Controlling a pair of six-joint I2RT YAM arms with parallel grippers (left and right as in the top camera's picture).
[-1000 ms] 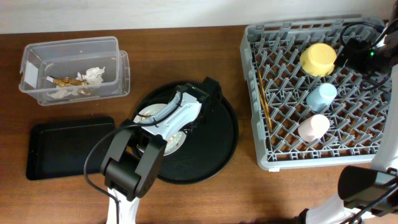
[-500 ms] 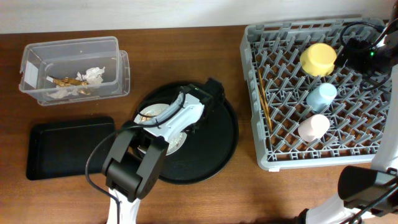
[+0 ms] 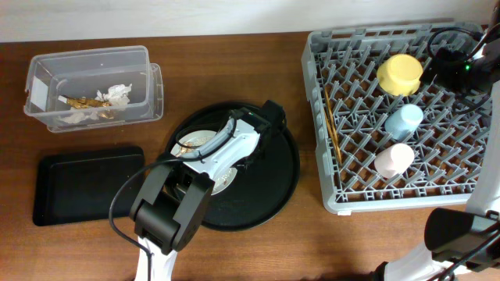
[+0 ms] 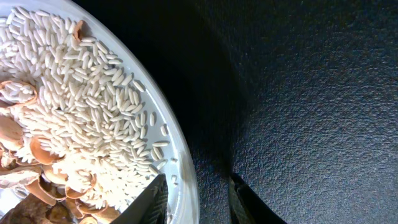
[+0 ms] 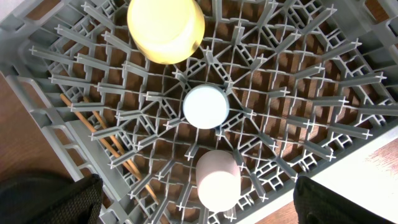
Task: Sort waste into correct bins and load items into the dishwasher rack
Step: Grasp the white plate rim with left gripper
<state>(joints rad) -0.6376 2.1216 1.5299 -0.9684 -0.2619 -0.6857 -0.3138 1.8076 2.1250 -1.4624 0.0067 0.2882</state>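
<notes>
A white plate [image 4: 181, 163] heaped with pale rice grains and beige crumbly scraps [image 4: 74, 118] lies on the round black tray [image 4: 298, 93]. My left gripper [image 4: 199, 200] straddles the plate's rim, one finger inside on the rice, the other outside with a gap to the rim; it is open. In the overhead view the left arm covers most of the plate [image 3: 188, 144]. My right gripper [image 5: 199, 202] hangs wide open and empty above the dishwasher rack [image 3: 351, 197]. The rack holds the yellow bowl [image 3: 400, 73], light-blue cup [image 3: 404, 121], pink cup [image 3: 394, 159] and chopsticks [image 3: 332, 129].
A clear tub [image 3: 86, 56] at the back left holds white napkins [image 3: 119, 94] and brown scraps [image 3: 78, 102]. A shallow black rectangular tray [image 3: 82, 186] lies in front of it. The round black tray [image 3: 273, 183] sits between the bins and the rack.
The left arm's wrist has shifted slightly to the right over the round tray. The right arm and everything in the rack have stayed still.
</notes>
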